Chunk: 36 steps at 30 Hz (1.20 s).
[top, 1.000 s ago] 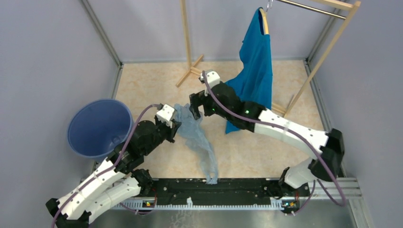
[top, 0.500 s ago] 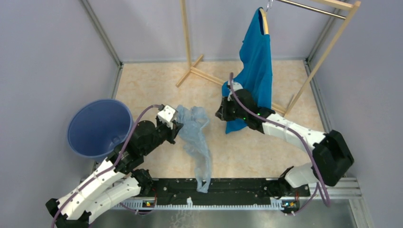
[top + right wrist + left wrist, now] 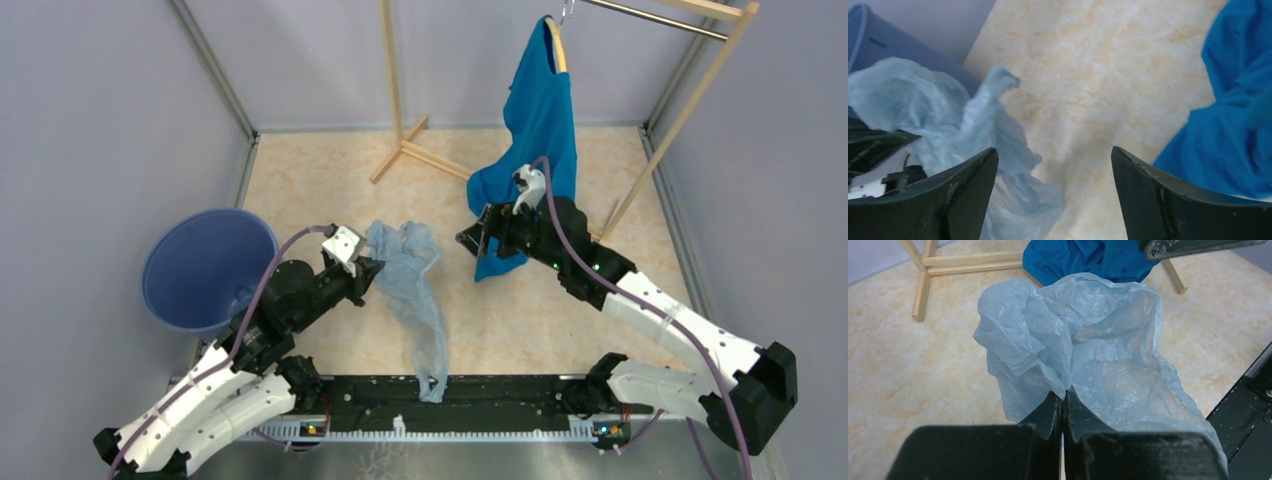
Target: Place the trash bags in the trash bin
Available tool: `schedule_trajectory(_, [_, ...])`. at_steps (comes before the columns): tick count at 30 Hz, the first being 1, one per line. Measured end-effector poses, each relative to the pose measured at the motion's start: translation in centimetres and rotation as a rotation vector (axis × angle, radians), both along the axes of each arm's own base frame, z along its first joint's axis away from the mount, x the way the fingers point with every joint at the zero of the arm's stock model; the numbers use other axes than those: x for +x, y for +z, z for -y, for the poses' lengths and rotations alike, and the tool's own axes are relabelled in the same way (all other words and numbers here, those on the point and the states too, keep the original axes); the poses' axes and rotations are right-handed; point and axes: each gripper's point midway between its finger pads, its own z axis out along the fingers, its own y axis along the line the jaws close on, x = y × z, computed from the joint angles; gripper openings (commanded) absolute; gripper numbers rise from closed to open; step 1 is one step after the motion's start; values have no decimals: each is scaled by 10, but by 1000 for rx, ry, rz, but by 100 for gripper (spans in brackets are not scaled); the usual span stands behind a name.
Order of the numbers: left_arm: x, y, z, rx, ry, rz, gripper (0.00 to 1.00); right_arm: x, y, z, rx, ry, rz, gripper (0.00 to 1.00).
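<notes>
Trash bag (image 3: 412,285), a thin, translucent pale blue-grey plastic sack, crinkled and limp, lies at the centre of the overhead frame. Its bunched upper end is pinched by the left gripper (image 3: 366,270), whose black jaws are pressed together on a fold of the film, as the left wrist view shows. From that pinch the bag's long axis runs down the frame and slightly rightward, its tail reaching the black rail (image 3: 500,400) at the bottom edge. The round blue plastic trash bin (image 3: 170,295), its open mouth seen from above, sits at centre left, on the far side of the left gripper from the bag; the bag is not yet in it. The left arm is plainly the nearer one to the bin, reaching up-frame from the lower left corner with its wrist pointing right. The right gripper (image 3: 478,232), right of centre, has its jaws wide apart around nothing. It faces the bag across the beige marbled table (image 3: 320,190), with a bright blue T-shirt (image 3: 540,120) hanging on a wooden rack (image 3: 395,90) just behind it. The coming move looks like the right gripper closing in on the bag to take hold of it too, while the left stays put.
</notes>
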Motion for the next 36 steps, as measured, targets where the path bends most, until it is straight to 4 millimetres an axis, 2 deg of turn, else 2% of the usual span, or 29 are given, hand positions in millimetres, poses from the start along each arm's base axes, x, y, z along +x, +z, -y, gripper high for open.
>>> schedule_trajectory(3, [1,-3,2,9,-7,-7,0,2,15,-22,34,70,-17,92])
schedule_trajectory(6, [3,-8,4,26,-7,-23,0,6,24,-57,51,131,-39,91])
schedule_trajectory(9, [4,-11,5,34,-6,-30,0,-3,17,-100,17,198,-59,85])
schedule_trajectory(11, [4,-11,5,35,-6,-31,0,-7,3,-114,-21,201,-74,75])
schedule_trajectory(12, [4,-11,5,34,-5,-30,0,-7,-6,-114,-47,189,-85,64])
schedule_trajectory(14, [4,-11,4,33,-3,-29,0,-2,-21,-106,-86,145,-95,29])
schedule_trajectory(15, [4,-11,4,33,-3,-29,0,0,-26,-102,-101,134,-92,20])
schedule_trajectory(18, [4,-10,4,31,-3,-26,0,4,-43,-83,-97,84,-112,8])
schedule_trajectory(20, [4,-10,4,32,-2,-26,0,5,-52,-57,-83,31,-128,7])
schedule_trajectory(23, [5,-10,4,31,3,-25,0,10,-50,-9,-10,-89,-121,10])
schedule_trajectory(26, [4,-8,3,26,3,-19,0,6,-26,15,76,-143,-52,21])
schedule_trajectory(28, [4,-6,1,22,11,-12,0,-1,-9,21,124,-138,-2,31])
schedule_trajectory(31, [4,-2,-2,11,23,2,0,-5,8,25,155,-131,53,55])
schedule_trajectory(34, [3,3,-5,-1,28,15,0,-7,10,20,132,-85,70,81])
schedule_trajectory(36, [3,3,-5,-1,28,15,0,-6,9,12,97,-43,61,91])
